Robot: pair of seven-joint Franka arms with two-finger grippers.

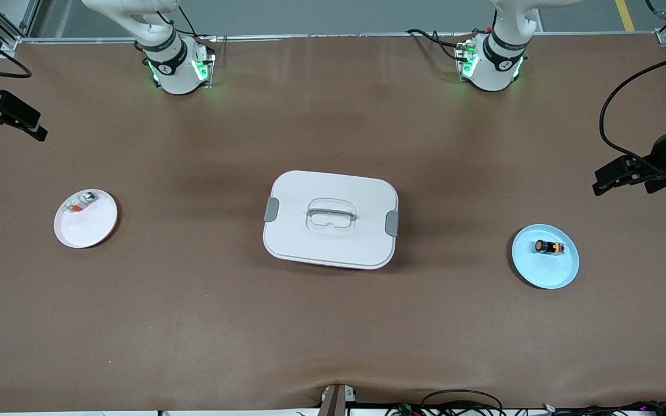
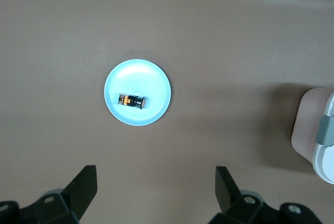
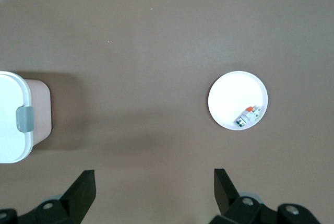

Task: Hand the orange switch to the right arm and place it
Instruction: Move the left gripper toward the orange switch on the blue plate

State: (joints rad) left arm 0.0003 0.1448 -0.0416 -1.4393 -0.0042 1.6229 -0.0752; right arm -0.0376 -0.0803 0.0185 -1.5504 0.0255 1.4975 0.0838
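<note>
A: Where does the orange switch (image 1: 548, 247) lie?

B: On its side on the light blue plate (image 1: 546, 271), toward the left arm's end of the table. Its orange face points toward the lidded white box (image 1: 330, 219) in the middle, so its long axis runs along the table's length.

A: And the left gripper (image 1: 619, 175)?

B: Up in the air over bare table at that same end, not over the plate. Its fingers (image 2: 83, 187) stand wide apart and hold nothing. In the left wrist view the switch (image 2: 131, 101) lies ahead of the fingertips and nearer the one finger than the other.

A: So which arm should go for it?

B: The left, I judge. It is plainly the nearer; the right gripper (image 1: 18, 118) hangs at the table's other end, also wide and empty, well apart from the switch. It waits there.

A: What does the reach turn on?

B: The left gripper must come over the plate, then turn so its fingers close across the short black body, not end to end.

A: Anything near the right gripper?

B: A white plate (image 1: 93, 228) with a small white-and-silver part (image 1: 80, 203) on it, also seen in the right wrist view (image 3: 248, 116).
</note>
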